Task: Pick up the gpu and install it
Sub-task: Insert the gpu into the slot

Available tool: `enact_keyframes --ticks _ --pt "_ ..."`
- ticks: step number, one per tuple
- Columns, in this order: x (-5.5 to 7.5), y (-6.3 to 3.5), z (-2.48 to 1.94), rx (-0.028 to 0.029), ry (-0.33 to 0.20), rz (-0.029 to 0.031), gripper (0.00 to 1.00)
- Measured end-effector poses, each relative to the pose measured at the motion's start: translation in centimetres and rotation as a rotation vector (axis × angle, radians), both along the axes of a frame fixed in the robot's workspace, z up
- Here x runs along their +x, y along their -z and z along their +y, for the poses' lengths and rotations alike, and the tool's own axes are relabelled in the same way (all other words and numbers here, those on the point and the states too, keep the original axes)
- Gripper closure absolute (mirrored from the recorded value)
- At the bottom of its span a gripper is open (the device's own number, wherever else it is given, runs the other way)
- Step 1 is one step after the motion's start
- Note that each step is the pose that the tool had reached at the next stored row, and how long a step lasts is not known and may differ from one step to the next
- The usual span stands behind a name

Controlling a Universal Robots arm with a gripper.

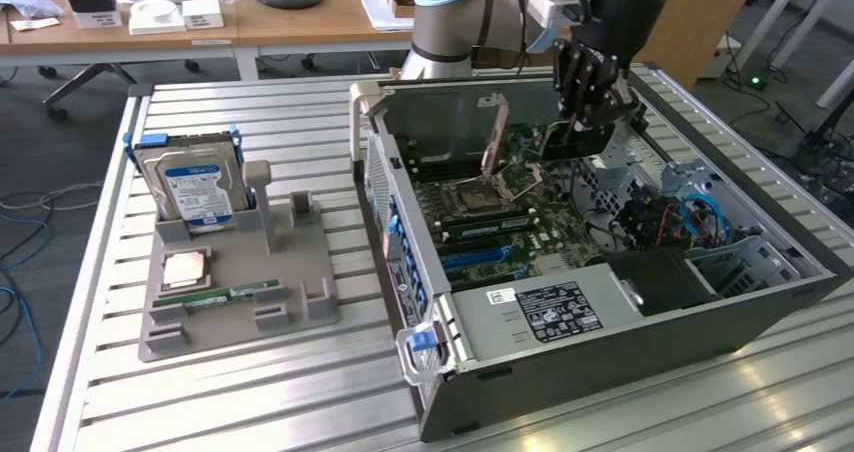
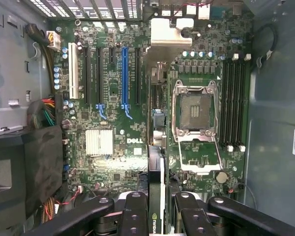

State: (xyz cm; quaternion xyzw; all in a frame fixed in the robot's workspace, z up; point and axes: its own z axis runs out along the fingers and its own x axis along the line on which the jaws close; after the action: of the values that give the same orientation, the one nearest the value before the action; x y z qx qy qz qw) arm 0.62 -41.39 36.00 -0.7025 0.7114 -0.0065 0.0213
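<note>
Currently the claw is clamping the gpu edge-on, jaws partly closed around it, holding it above the motherboard inside the open case. Lining the card's edge up parallel with the blue slot and keeping it upright is likely mattering most now.

I'm working in a robotics lab set up in an office-like room. The arm rises at the far edge of a slatted metal surface. On it an open computer case lies on its side, motherboard bare, beside a grey fixture holding loose computer parts. Behind it I see wooden desks and a wheeled chair base. Loose cables lie past the surface's edge.
</note>
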Motion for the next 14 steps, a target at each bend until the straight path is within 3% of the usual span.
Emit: enact_keyframes --ticks 14 --pt "-0.7 1.15 0.07 -0.0001 0.000 0.0000 0.74"
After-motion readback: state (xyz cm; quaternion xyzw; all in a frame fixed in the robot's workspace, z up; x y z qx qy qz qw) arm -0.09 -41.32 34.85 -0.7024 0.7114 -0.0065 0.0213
